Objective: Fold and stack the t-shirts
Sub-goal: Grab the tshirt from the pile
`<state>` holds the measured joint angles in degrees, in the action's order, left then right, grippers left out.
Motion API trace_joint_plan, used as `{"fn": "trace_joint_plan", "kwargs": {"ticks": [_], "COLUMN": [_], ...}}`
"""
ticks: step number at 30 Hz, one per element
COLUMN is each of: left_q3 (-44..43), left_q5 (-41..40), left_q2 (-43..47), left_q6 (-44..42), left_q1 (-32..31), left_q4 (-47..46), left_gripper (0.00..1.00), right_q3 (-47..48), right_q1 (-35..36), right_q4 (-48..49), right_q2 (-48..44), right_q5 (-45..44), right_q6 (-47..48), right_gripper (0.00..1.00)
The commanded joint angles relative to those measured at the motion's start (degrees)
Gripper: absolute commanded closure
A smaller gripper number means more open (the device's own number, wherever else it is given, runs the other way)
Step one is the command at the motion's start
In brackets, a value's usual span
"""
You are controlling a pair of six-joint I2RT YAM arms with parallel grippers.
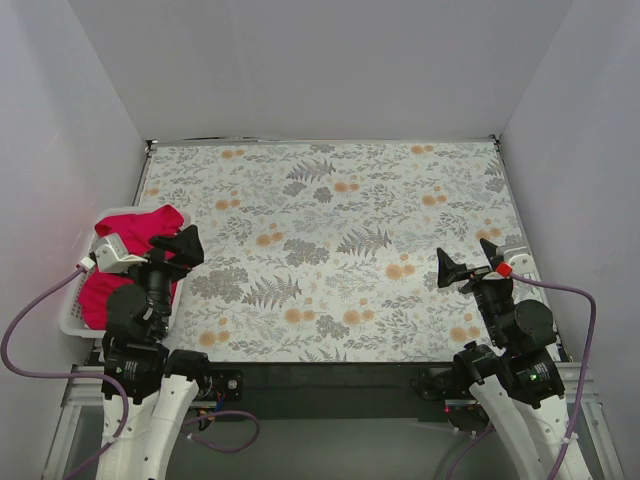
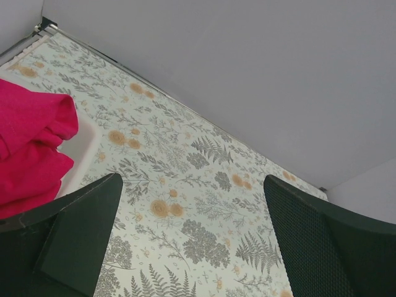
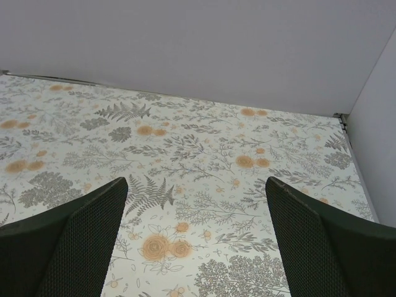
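A crimson red t-shirt point(image 1: 135, 232) lies bunched in a white basket point(image 1: 72, 322) at the table's left edge; it also shows at the left of the left wrist view point(image 2: 31, 148). No white t-shirt shows. My left gripper point(image 1: 178, 247) is open and empty, held just right of the basket beside the red cloth. My right gripper point(image 1: 465, 264) is open and empty above the right side of the floral cloth. In the wrist views both pairs of fingers point(image 2: 80, 235) point(image 3: 80, 241) stand wide apart over bare floral cloth.
The grey floral cloth point(image 1: 330, 240) covers the whole table top. White walls point(image 1: 320, 60) close the back and both sides. The basket rim shows in the left wrist view point(image 2: 83, 145). Purple cables point(image 1: 20, 340) hang by both arm bases.
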<state>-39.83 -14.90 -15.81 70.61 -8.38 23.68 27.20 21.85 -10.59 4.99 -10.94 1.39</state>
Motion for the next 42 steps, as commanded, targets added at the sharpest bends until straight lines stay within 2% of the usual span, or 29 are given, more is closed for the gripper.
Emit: {"fn": "trace_joint_plan", "kwargs": {"ticks": [1, 7, 10, 17, 21, 22, 24, 31, 36, 42], "left_q3": [-0.3, -4.3, -7.7, -21.3, -29.1, -30.1, -33.6, -33.4, -30.4, -27.5], "left_q5": [-2.3, -3.0, -3.3, -3.3, -9.9, -13.7, -16.2, -20.7, -18.2, -14.9], "left_q2": [-2.1, -9.5, -16.3, -40.0, -52.1, -53.3, -55.9, -60.5, -63.9, -69.2], "left_q6": [0.5, 1.1, 1.7, 3.9, 4.4, 3.8, 2.6, -2.6, -3.5, -2.9], "left_q1": [-0.1, -0.1, -0.1, -0.1, 0.0, 0.1, 2.0, 13.4, 22.0, 25.3], "left_q4": [0.0, 2.3, 5.1, 17.9, 23.6, 24.6, 25.7, 20.5, 14.3, 9.1], "left_gripper": [0.02, 0.02, 0.02, 0.02, 0.02, 0.02, 0.02, 0.02, 0.02, 0.02], "right_q3": [-0.5, -0.9, -1.3, -1.4, -1.6, -1.7, -1.7, -1.8, -1.9, -2.1], "right_q1": [0.2, 0.3, 0.6, 1.8, 2.7, 2.8, 3.4, 4.9, 5.7, 6.1], "right_q4": [1.4, 1.5, 1.6, 1.7, 1.6, 1.7, 1.7, 1.4, 1.4, 1.4], "right_q2": [0.2, 0.0, -0.2, -0.7, -0.9, -0.9, -0.6, 0.5, 1.9, 3.2], "right_q5": [1.7, 1.9, 2.1, 2.4, 2.4, 2.4, 2.6, 3.4, 4.3, 4.9], "right_q6": [-0.7, -0.9, -0.9, -0.9, -0.9, -0.9, -0.9, -0.9, -0.6, -0.1], "right_gripper": [0.02, 0.02, 0.01, 0.02, 0.02, 0.02, 0.02, 0.02, 0.02, 0.02]}}
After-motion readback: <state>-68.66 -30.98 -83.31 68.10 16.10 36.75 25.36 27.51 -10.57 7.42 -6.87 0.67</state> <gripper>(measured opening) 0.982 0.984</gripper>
